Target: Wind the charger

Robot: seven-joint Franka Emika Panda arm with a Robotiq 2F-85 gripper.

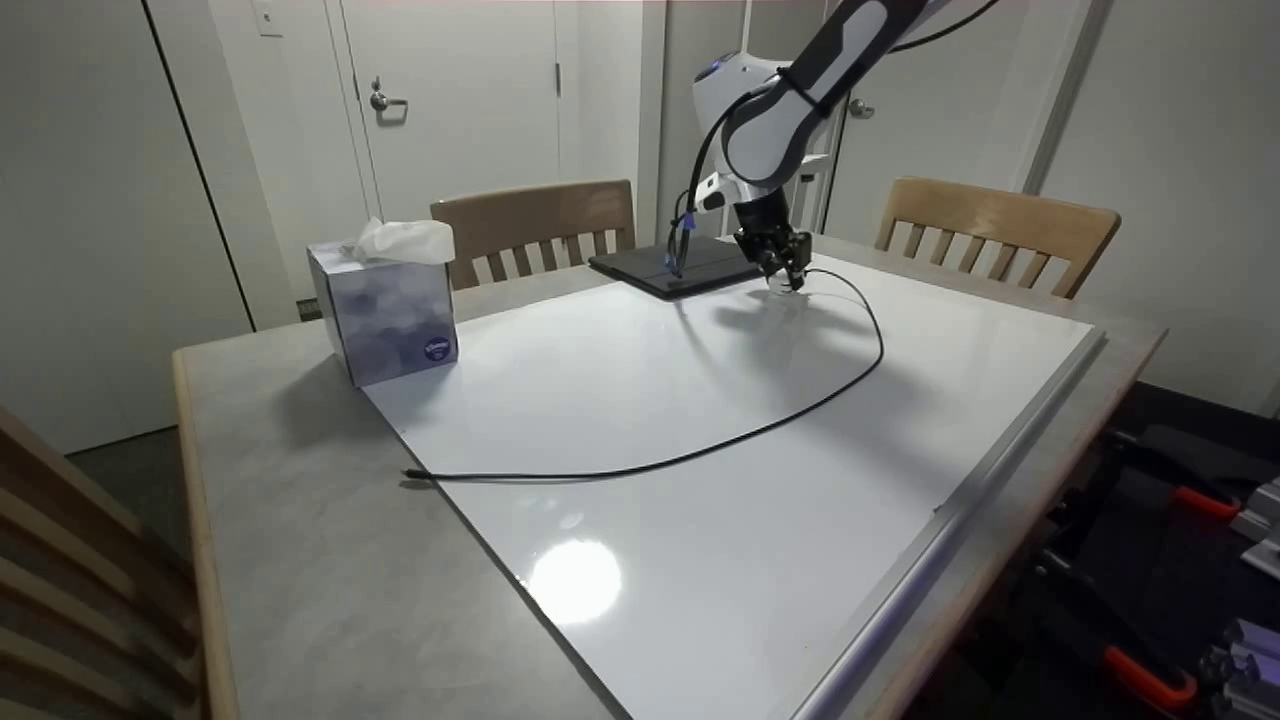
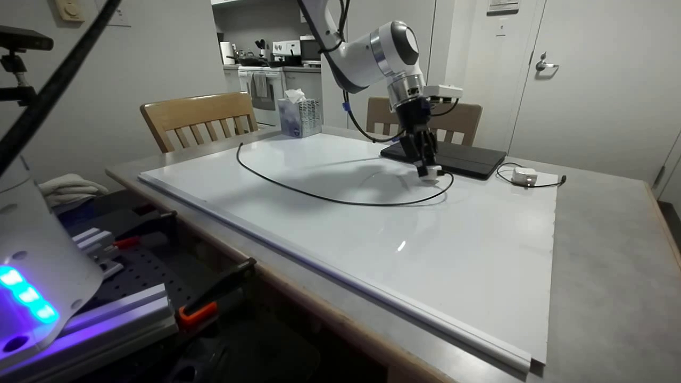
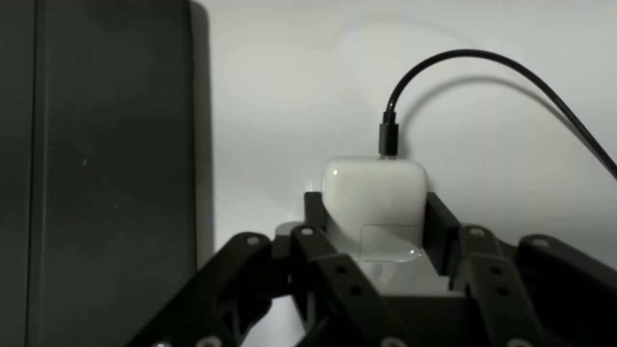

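Charger adapter is clamped in the pincer, jaws partway apart.

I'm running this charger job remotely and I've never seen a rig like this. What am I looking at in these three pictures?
The machine is a single robot arm ending in a gripper. The two wide pictures look at the scene from outside it; the close-up is the wrist view, looking past the gripper's black fingers.

A white board lies on a grey table. The black cable runs across the board in one loose curve, not wound yet. Beside the gripper lies a flat dark laptop; a tissue box stands by a corner of the board. An exterior view also shows a separate white block.

Held: the adapter, pinched between the fingers, with the cable plugged in. Whether it touches the board, I can't tell.
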